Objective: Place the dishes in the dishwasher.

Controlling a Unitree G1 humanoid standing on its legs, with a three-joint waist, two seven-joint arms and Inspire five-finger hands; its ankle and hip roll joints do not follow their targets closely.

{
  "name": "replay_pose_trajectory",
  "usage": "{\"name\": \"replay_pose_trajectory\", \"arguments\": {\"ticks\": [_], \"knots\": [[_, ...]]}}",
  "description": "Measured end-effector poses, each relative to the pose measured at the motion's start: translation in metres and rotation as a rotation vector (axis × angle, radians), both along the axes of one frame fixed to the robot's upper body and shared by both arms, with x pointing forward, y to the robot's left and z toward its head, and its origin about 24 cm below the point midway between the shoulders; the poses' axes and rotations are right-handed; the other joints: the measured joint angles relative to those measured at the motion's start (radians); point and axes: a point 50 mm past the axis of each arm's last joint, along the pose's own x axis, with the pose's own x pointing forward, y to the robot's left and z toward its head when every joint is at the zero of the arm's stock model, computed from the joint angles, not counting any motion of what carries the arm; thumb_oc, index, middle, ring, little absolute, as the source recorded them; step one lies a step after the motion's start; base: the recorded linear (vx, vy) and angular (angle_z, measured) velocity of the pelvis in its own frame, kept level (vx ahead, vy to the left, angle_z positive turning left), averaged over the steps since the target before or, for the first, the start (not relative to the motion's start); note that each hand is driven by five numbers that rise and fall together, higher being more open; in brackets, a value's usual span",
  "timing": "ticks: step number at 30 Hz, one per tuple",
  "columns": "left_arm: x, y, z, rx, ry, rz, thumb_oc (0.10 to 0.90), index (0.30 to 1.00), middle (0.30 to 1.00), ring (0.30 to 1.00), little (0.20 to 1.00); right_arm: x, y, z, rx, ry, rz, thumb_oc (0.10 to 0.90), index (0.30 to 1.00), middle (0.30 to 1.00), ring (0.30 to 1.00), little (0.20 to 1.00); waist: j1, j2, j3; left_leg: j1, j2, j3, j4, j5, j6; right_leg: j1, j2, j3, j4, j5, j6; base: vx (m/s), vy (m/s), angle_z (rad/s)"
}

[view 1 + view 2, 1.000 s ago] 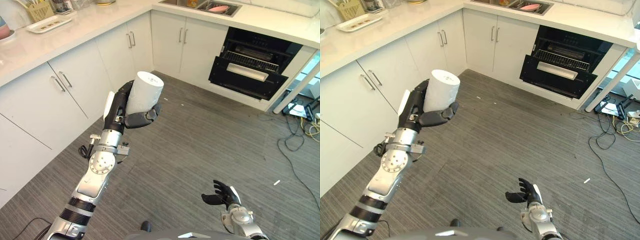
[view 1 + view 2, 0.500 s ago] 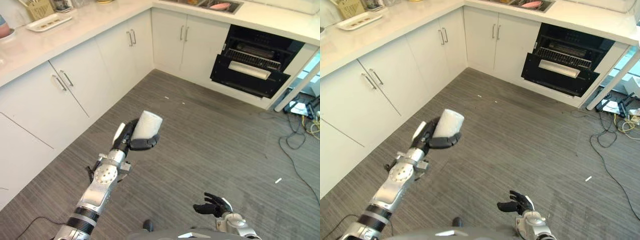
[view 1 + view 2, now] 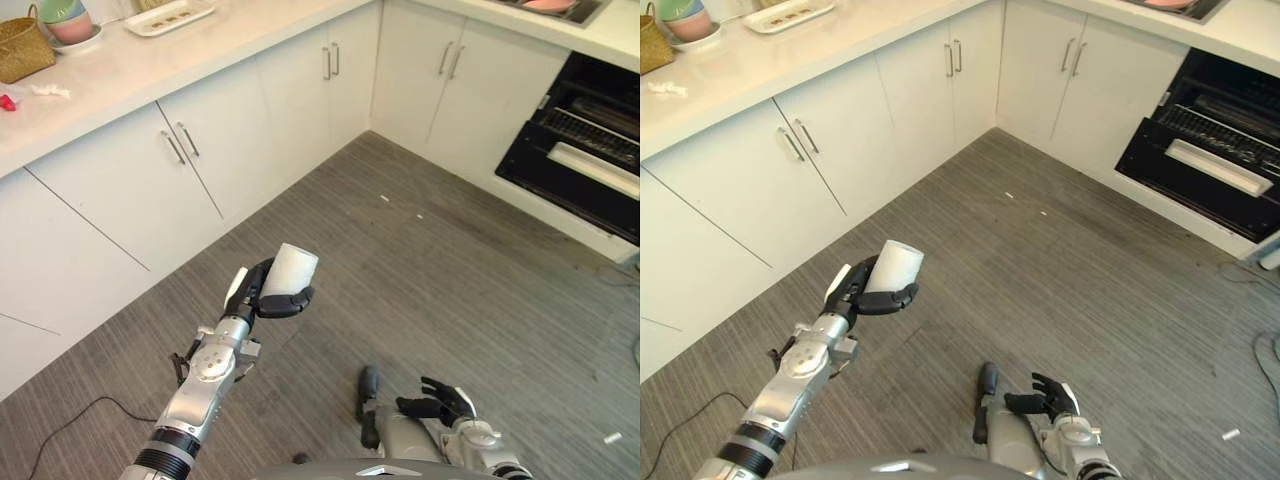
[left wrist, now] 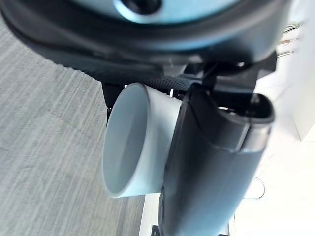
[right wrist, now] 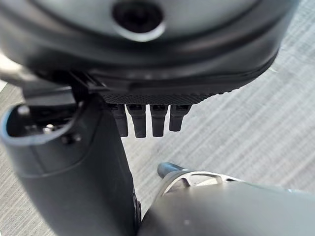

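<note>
My left hand (image 3: 252,292) is shut on a white cup (image 3: 290,272), held tilted above the grey floor in front of the white cabinets. In the left wrist view the cup (image 4: 133,142) shows its open mouth, with the thumb (image 4: 211,167) pressed along its side. The black dishwasher (image 3: 590,150) stands at the far right with its door lowered and a rack showing inside. My right hand (image 3: 442,402) hangs low near the bottom of the view, open with relaxed fingers (image 5: 147,120) and nothing in it.
White cabinets (image 3: 130,190) run along the left under a pale countertop (image 3: 130,60) bearing a tray (image 3: 168,14), stacked bowls (image 3: 68,18) and a wicker basket (image 3: 20,48). A pink dish (image 3: 550,5) lies in the sink above the dishwasher.
The left hand has come down and drawn in with the cup since a second ago. The camera has swung left, so the dishwasher now sits at the right edge.
</note>
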Motion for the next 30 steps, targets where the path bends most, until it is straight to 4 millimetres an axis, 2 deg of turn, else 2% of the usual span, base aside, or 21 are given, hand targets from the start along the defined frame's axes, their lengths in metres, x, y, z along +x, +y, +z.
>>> {"name": "replay_pose_trajectory", "arguments": {"ticks": [1, 3, 4, 5, 6, 7, 8, 9, 10, 12, 14, 16, 18, 19, 20, 22, 24, 27, 28, 29, 30], "knots": [[-0.006, 0.001, -0.006, -0.002, 0.025, 0.001, 0.400, 0.300, 0.300, 0.300, 0.300, -0.005, -0.004, -0.001, -0.018, 0.018, 0.001, 0.800, 0.900, 0.900, 0.900, 0.900, -0.003, -0.019, -0.015, 0.002, -0.005, 0.016, 0.129, -0.002, -0.028, 0.045, 0.018, 0.032, 0.037, -0.052, -0.071, 0.43, -0.107, 0.15], [-0.016, 0.002, -0.013, -0.011, 0.057, -0.002, 0.400, 0.300, 0.300, 0.300, 0.300, -0.015, -0.016, -0.001, -0.073, 0.038, 0.014, 0.800, 0.900, 0.900, 0.900, 0.900, 0.000, -0.021, -0.047, -0.066, -0.006, 0.064, 0.374, 0.018, -0.121, 0.124, 0.041, 0.038, -0.002, -0.068, -0.138, 0.26, -0.123, -0.07], [-0.016, 0.002, -0.013, -0.011, 0.057, -0.002, 0.400, 0.300, 0.300, 0.300, 0.300, -0.015, -0.016, -0.001, -0.073, 0.038, 0.014, 0.800, 0.900, 0.900, 0.900, 0.900, 0.000, -0.021, -0.047, -0.066, -0.006, 0.064, 0.374, 0.018, -0.121, 0.124, 0.041, 0.038, -0.002, -0.068, -0.138, 0.22, -0.129, -0.17], [-0.016, 0.002, -0.010, -0.024, 0.036, 0.002, 0.400, 0.300, 0.300, 0.300, 0.300, -0.008, -0.028, 0.006, -0.112, 0.010, 0.032, 0.800, 0.900, 0.900, 0.900, 0.900, 0.007, -0.009, -0.049, -0.226, 0.003, 0.071, 0.701, 0.112, -0.208, 0.150, 0.069, 0.050, -0.005, -0.101, -0.161, 0.32, -0.174, -0.41], [-0.017, 0.006, -0.007, -0.026, 0.024, 0.015, 0.400, 0.300, 0.300, 0.300, 0.300, 0.002, -0.032, 0.012, -0.149, -0.020, 0.079, 0.800, 0.900, 0.900, 0.900, 0.900, 0.017, 0.001, -0.046, -0.388, 0.006, 0.072, 0.996, 0.202, -0.219, 0.170, 0.093, 0.075, 0.002, -0.122, -0.185, 0.32, -0.174, -0.41], [-0.017, 0.006, -0.007, -0.026, 0.024, 0.015, 0.400, 0.300, 0.300, 0.300, 0.300, 0.002, -0.032, 0.012, -0.149, -0.020, 0.079, 0.800, 0.900, 0.900, 0.900, 0.900, 0.017, 0.001, -0.046, -0.388, 0.006, 0.072, 0.996, 0.202, -0.219, 0.170, 0.093, 0.075, 0.002, -0.122, -0.185, 0.47, -0.100, -0.58], [-0.014, 0.013, 0.000, -0.010, 0.005, 0.012, 0.400, 0.300, 0.300, 0.300, 0.300, 0.015, -0.028, 0.020, -0.163, -0.077, 0.131, 0.800, 0.900, 0.900, 0.900, 0.900, 0.030, -0.050, -0.011, -0.592, -0.017, 0.141, 1.255, 0.238, -0.131, 0.232, 0.088, 0.115, -0.001, -0.170, -0.222, 0.27, 0.010, -0.25], [-0.014, 0.013, 0.000, -0.010, 0.005, 0.012, 0.400, 0.300, 0.300, 0.300, 0.300, 0.015, -0.028, 0.020, -0.163, -0.077, 0.131, 0.800, 0.900, 0.900, 0.900, 0.900, 0.030, -0.050, -0.011, -0.592, -0.017, 0.141, 1.255, 0.238, -0.131, 0.232, 0.088, 0.115, -0.001, -0.170, -0.222, 0.44, 0.048, -0.87], [-0.012, 0.016, 0.004, -0.024, -0.011, 0.029, 0.400, 0.300, 0.300, 0.300, 0.300, 0.025, -0.025, 0.024, -0.169, -0.105, 0.135, 0.800, 0.900, 0.900, 0.900, 0.900, 0.066, -0.103, 0.024, -0.705, 0.006, 0.271, 1.219, 0.190, 0.005, 0.310, 0.075, 0.174, -0.058, -0.168, -0.179, 0.30, 0.098, -0.89], [-0.012, 0.016, 0.002, -0.028, -0.007, 0.039, 0.400, 0.300, 0.300, 0.300, 0.300, 0.031, -0.023, 0.026, -0.187, -0.121, 0.146, 0.800, 0.900, 0.900, 0.900, 0.900, 0.069, -0.100, 0.027, -0.720, -0.001, 0.310, 0.712, 0.177, 0.005, 0.456, 0.097, 0.210, -0.193, -0.152, -0.164, 0.54, 0.232, -0.99], [-0.013, 0.016, 0.001, -0.035, -0.010, 0.046, 0.400, 0.300, 0.300, 0.300, 0.300, 0.030, -0.021, 0.025, -0.196, -0.115, 0.175, 0.800, 0.900, 0.900, 0.900, 0.900, 0.096, -0.064, 0.004, -0.677, 0.009, 0.249, 0.200, 0.211, -0.001, 0.532, 0.135, 0.254, -0.272, -0.155, -0.149, 0.47, 0.215, -0.98], [-0.012, 0.017, -0.001, -0.045, -0.008, 0.062, 0.400, 0.300, 0.300, 0.300, 0.300, 0.026, -0.022, 0.021, -0.205, -0.091, 0.173, 0.800, 0.900, 0.900, 0.900, 0.900, 0.090, -0.048, 0.004, -0.656, -0.008, 0.150, -0.028, 0.221, -0.010, 0.615, 0.132, 0.283, -0.326, -0.176, -0.120, 0.37, 0.165, -0.68], [-0.016, 0.016, -0.012, -0.059, 0.030, 0.099, 0.400, 0.300, 0.300, 0.300, 0.300, 0.008, -0.025, 0.012, -0.217, -0.013, 0.180, 0.800, 0.900, 0.900, 0.900, 0.900, 0.096, -0.044, 0.000, -0.633, -0.038, 0.130, -0.032, 0.215, 0.027, 0.694, 0.110, 0.326, -0.319, -0.217, -0.052, 0.37, 0.227, -0.64], [-0.022, 0.013, -0.018, -0.069, 0.055, 0.099, 0.400, 0.300, 0.300, 0.300, 0.300, -0.008, -0.031, 0.008, -0.235, 0.030, 0.194, 0.800, 0.900, 0.900, 0.900, 0.900, 0.085, -0.017, -0.017, -0.597, -0.050, 0.145, -0.010, 0.188, 0.132, 0.727, 0.123, 0.316, -0.280, -0.238, -0.018, 0.56, 0.422, -0.11], [-0.021, 0.015, -0.017, -0.052, 0.058, 0.089, 0.400, 0.300, 0.300, 0.300, 0.300, -0.026, -0.022, -0.001, -0.206, 0.074, 0.173, 0.800, 0.900, 0.900, 0.900, 0.900, 0.069, -0.071, -0.019, -0.565, -0.078, 0.163, -0.003, 0.334, 0.155, 0.747, 0.080, 0.304, -0.211, -0.250, 0.000, 0.55, 0.476, 0.25], [-0.021, 0.015, -0.016, -0.048, 0.059, 0.082, 0.400, 0.300, 0.300, 0.300, 0.300, -0.046, -0.014, -0.009, -0.164, 0.124, 0.133, 0.800, 0.900, 0.900, 0.900, 0.900, 0.064, -0.099, -0.020, -0.503, -0.095, 0.196, 0.003, 0.380, 0.183, 0.685, 0.044, 0.307, 0.014, -0.222, 0.015, 0.42, 0.398, 0.02], [-0.020, 0.018, -0.015, -0.039, 0.058, 0.094, 0.400, 0.300, 0.300, 0.300, 0.300, -0.047, -0.016, -0.009, -0.163, 0.130, 0.139, 0.800, 0.900, 0.900, 0.900, 0.900, 0.054, -0.069, -0.020, -0.446, -0.092, 0.177, 0.014, 0.367, 0.137, 0.602, -0.008, 0.309, 0.093, -0.350, 0.016, 0.33, 0.315, -0.53], [0.002, 0.018, 0.003, -0.032, -0.018, 0.078, 0.400, 0.300, 0.300, 0.300, 0.300, -0.035, -0.013, -0.005, -0.151, 0.074, 0.133, 0.800, 0.900, 0.900, 0.900, 0.900, 0.033, -0.041, -0.019, -0.360, -0.093, 0.156, -0.008, 0.341, 0.100, 0.387, -0.098, 0.336, 0.225, -0.366, 0.027, 0.26, 0.323, -0.27], [0.017, 0.015, 0.019, -0.029, -0.085, 0.059, 0.400, 0.300, 0.300, 0.300, 0.300, -0.027, -0.002, -0.004, -0.128, 0.046, 0.141, 0.800, 0.900, 0.900, 0.900, 0.900, 0.023, -0.061, 0.004, -0.367, -0.102, 0.236, 0.098, 0.283, 0.075, 0.303, -0.106, 0.342, 0.281, -0.249, 0.032, 0.27, 0.459, 0.01], [0.024, 0.013, 0.033, -0.019, -0.137, 0.037, 0.400, 0.300, 0.300, 0.300, 0.300, -0.016, 0.000, 0.001, -0.127, -0.001, 0.136, 0.800, 0.900, 0.900, 0.900, 0.900, 0.023, -0.063, 0.030, -0.391, -0.097, 0.301, 0.224, 0.184, 0.106, 0.243, -0.124, 0.318, 0.451, -0.204, 0.020, 0.31, 0.499, -0.03], [0.024, 0.011, 0.035, -0.017, -0.152, 0.023, 0.400, 0.300, 0.300, 0.300, 0.300, -0.011, 0.000, 0.003, -0.124, -0.021, 0.133, 0.800, 0.900, 0.900, 0.900, 0.900, 0.028, -0.060, 0.028, -0.335, -0.099, 0.319, 0.190, 0.148, 0.118, 0.204, -0.136, 0.295, 0.558, -0.142, 0.060, 0.31, 0.376, -0.18]]}}
